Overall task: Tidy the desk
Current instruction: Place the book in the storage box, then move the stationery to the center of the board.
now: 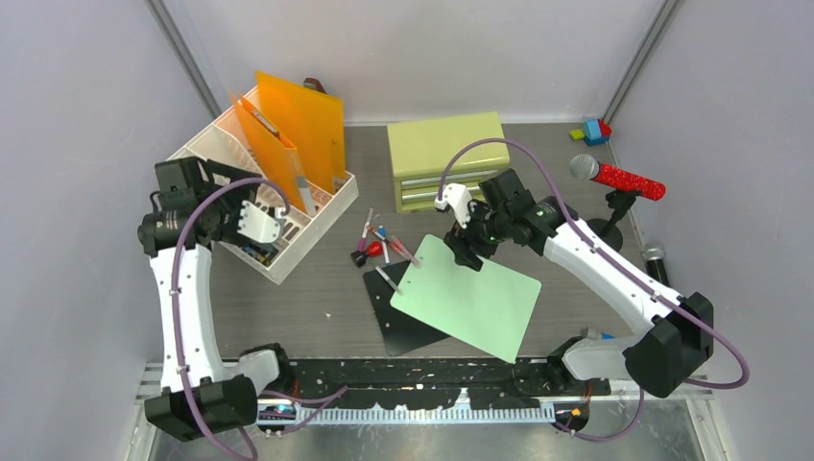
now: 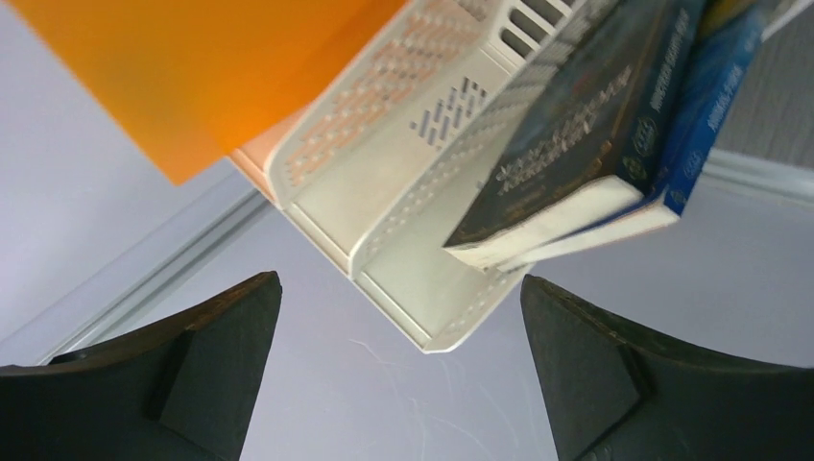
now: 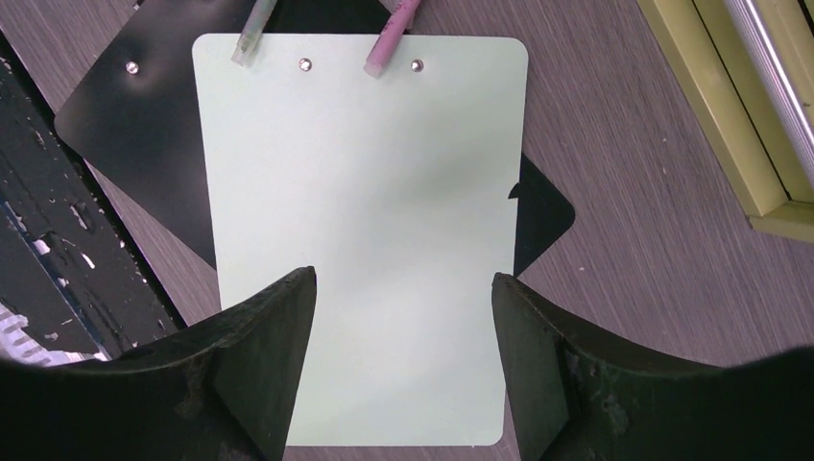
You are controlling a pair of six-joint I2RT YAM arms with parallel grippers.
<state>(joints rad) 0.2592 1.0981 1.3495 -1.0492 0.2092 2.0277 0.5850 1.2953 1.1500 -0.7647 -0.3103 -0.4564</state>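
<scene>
The desk (image 1: 307,298) is a dark wood-grain top. On its left stands a white file organizer (image 1: 317,216) holding orange folders (image 1: 302,120). My left gripper (image 1: 261,229) hovers at the organizer's near end, open and empty. In the left wrist view the left gripper (image 2: 398,327) spreads wide below the organizer (image 2: 403,182) and two dark blue books (image 2: 595,125) in it. My right gripper (image 1: 467,252) hangs open over a pale green board (image 1: 470,298) lying on a black board (image 1: 398,322). In the right wrist view the right gripper (image 3: 403,279) has nothing between its fingers (image 3: 278,355), and the green board (image 3: 365,211) lies below.
Several pens (image 1: 379,240) lie by the boards' far corner, two pen tips (image 3: 389,38) overlapping the green board's edge. A yellow-green drawer cabinet (image 1: 446,158) stands at the back. A red microphone (image 1: 619,178), a black microphone (image 1: 655,257) and toy blocks (image 1: 595,130) sit at the right.
</scene>
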